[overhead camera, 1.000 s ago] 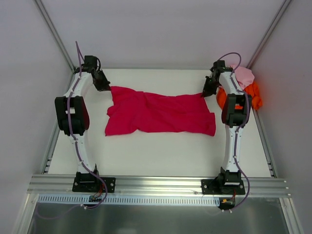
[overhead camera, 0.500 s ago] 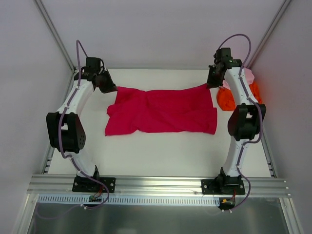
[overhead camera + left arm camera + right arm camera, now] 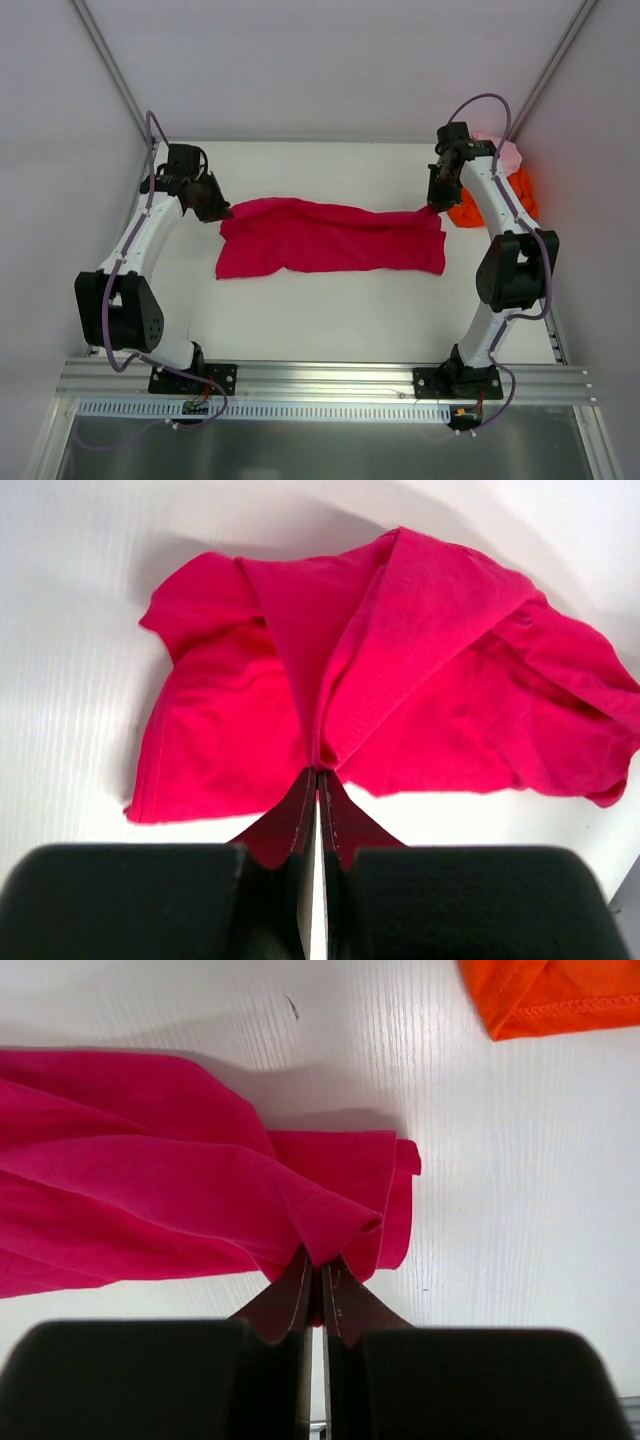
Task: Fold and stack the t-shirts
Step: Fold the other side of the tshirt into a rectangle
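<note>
The crimson-magenta t-shirt [image 3: 330, 237] lies stretched across the middle of the white table, its far edge lifted and drawn toward the near side. My left gripper [image 3: 222, 209] is shut on the shirt's far left corner [image 3: 318, 765]. My right gripper [image 3: 433, 207] is shut on the shirt's far right hem [image 3: 335, 1230]. The cloth [image 3: 400, 680] fans out from the pinch in the left wrist view, and a rolled hem shows in the right wrist view. The bright orange t-shirt [image 3: 470, 208] and the pale pink t-shirt [image 3: 500, 153] lie bunched at the far right corner.
White walls enclose the table at the back and both sides, with metal posts [image 3: 108, 60] in the corners. An aluminium rail [image 3: 320, 378] carries both arm bases at the near edge. An edge of the orange shirt [image 3: 550, 995] lies just beyond my right gripper.
Both grippers have carried the shirt's far edge up and then toward the near side, folding it over the rest. The shirt now looks narrower front to back.
</note>
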Controlling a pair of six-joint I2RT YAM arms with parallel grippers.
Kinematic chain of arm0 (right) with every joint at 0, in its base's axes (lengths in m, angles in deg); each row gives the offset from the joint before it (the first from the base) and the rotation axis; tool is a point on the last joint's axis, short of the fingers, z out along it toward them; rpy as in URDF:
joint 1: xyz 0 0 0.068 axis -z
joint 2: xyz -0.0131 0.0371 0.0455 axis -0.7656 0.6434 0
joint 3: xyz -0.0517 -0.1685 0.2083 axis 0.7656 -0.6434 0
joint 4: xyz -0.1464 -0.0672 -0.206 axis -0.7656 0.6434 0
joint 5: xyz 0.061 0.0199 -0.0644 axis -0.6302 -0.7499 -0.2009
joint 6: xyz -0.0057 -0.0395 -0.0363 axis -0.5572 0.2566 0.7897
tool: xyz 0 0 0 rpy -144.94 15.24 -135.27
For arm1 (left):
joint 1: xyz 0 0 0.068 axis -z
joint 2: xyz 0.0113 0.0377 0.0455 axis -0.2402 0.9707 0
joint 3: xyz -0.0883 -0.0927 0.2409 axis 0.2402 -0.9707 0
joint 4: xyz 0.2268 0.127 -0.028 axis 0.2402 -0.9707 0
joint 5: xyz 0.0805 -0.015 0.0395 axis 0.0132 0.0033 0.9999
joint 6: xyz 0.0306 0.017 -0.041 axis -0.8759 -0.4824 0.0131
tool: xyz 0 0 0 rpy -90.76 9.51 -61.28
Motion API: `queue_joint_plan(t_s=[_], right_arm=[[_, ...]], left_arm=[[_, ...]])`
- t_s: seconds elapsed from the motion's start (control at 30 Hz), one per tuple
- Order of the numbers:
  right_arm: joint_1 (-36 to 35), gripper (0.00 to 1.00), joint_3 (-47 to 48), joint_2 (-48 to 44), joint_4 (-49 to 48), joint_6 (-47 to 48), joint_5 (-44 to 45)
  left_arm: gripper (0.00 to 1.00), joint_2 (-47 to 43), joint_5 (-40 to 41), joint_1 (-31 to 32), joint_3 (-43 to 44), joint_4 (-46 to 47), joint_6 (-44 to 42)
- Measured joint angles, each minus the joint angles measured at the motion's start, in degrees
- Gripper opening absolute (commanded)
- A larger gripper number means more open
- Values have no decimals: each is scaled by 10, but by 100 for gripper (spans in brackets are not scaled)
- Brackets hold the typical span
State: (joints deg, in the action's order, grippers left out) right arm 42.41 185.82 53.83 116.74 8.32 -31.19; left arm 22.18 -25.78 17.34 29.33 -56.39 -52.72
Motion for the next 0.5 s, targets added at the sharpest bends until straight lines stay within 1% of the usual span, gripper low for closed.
queue_joint_plan(t_s=[0.23,0.5], right_arm=[[-7,1,-28,-33,18,-10,35],[-7,1,-50,-34,48,-31,50]], left_arm=[[0,-94,14,4,-46,-47,20],[0,-140,41,4,-127,-94,26]])
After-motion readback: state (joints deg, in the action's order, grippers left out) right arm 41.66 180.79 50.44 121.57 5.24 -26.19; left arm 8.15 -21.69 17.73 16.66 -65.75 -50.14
